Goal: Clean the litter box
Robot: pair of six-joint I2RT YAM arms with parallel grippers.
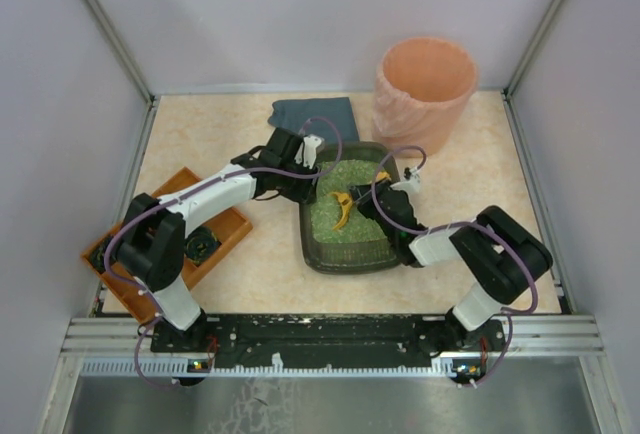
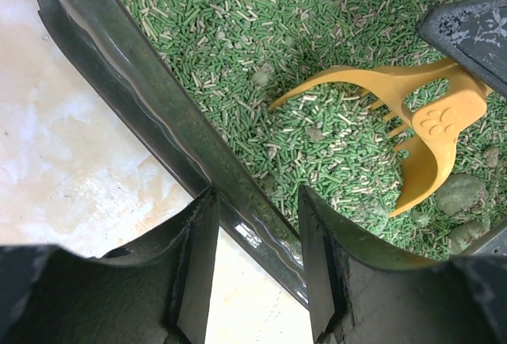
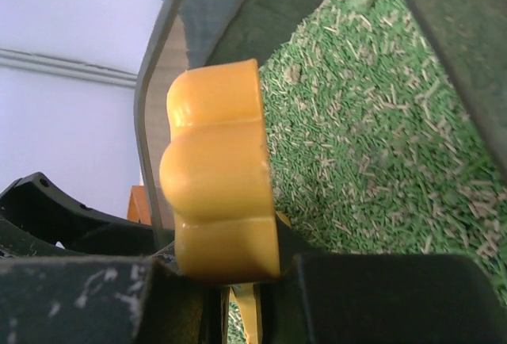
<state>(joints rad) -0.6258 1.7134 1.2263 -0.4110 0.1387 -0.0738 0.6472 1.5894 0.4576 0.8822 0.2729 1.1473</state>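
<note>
The litter box [image 1: 345,264] is a dark tray of green pellet litter [image 2: 238,35] in the middle of the table. My left gripper [image 1: 303,186] straddles its left rim [image 2: 135,82], one finger [image 2: 198,265] outside and one inside, and is partly open. My right gripper [image 1: 365,206] reaches in from the right and is shut on the handle [image 3: 218,170] of a yellow slotted scoop [image 2: 412,122]. The scoop's blade [image 1: 343,209] rests in the litter. Greyish clumps [image 2: 461,193] lie beside the scoop. The right wrist view shows litter [image 3: 372,122] beyond the handle.
A tall peach bin [image 1: 425,84] stands behind the box at the back right. A dark folded cloth [image 1: 315,114] lies behind the box. An orange-brown wooden tray [image 1: 165,194] with a dark round object [image 1: 201,246] sits at the left. Enclosure walls ring the table.
</note>
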